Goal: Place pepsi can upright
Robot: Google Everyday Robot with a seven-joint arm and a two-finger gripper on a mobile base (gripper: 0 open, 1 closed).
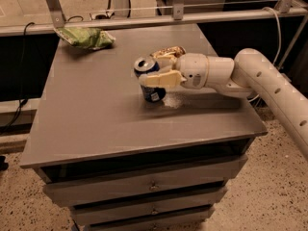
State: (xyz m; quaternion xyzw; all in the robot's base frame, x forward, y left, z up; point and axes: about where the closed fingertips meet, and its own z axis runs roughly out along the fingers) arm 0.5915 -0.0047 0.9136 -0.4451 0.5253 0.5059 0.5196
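The pepsi can (150,91), dark blue with a silver top and a white label patch, stands nearly upright on the grey table (91,114), near its middle. My gripper (155,70) comes in from the right on a white arm (250,76). It is opening around the can, one cream finger (161,80) across the can's front and the other behind it. The can's bottom is at or just above the tabletop.
A gold-brown dented can (169,51) lies just behind the gripper. A green crumpled bag (84,36) lies at the table's far left corner. A metal rail (154,19) runs behind the table. Drawers are below the tabletop.
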